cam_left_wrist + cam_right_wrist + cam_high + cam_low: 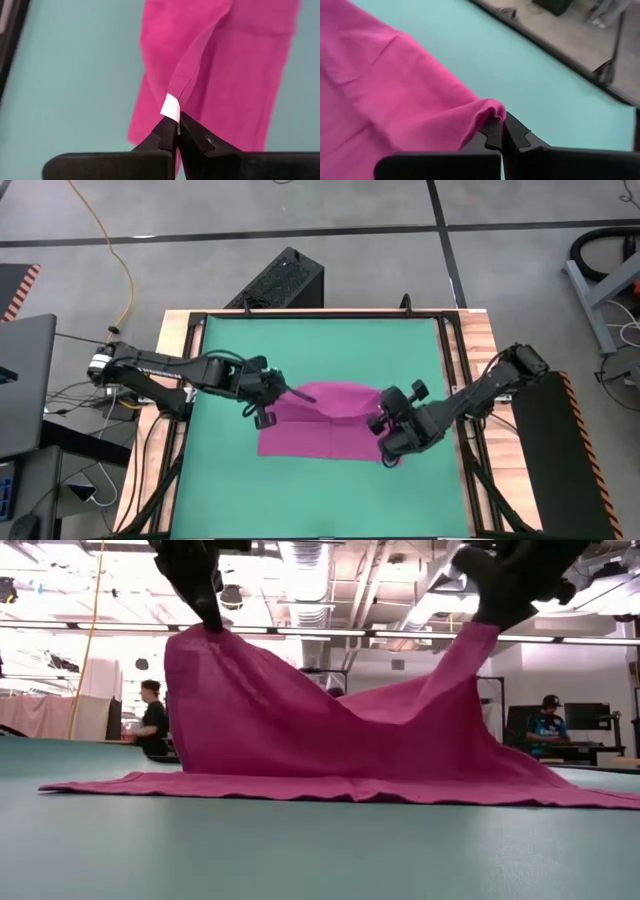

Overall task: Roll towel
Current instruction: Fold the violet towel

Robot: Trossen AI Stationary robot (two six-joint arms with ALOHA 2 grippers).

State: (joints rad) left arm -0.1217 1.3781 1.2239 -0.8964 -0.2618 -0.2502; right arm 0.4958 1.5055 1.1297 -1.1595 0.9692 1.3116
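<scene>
The magenta-pink towel lies on the green mat at the table's middle. Its near part rests flat on the mat, and two far corners are raised into peaks. My left gripper is shut on the left peak, where a small white tag shows. My right gripper is shut on the right peak. Between the peaks the cloth sags into a slack valley. My left gripper pinches the towel's corner at the white tag between its two fingertips, slanting steeply down from above. The cloth hangs below the fingers, and its lower part lies on the mat. My right gripper pinches a bunched bit of the towel's edge between its fingertips, slanting down from the table's right. The cloth falls away from the fingers to the mat; one layer or several, I cannot tell.
The mat sits in a black frame on a wooden table. A black box stands beyond the far edge, and a laptop is off to the left. People are in the room behind. Bare mat surrounds the towel.
</scene>
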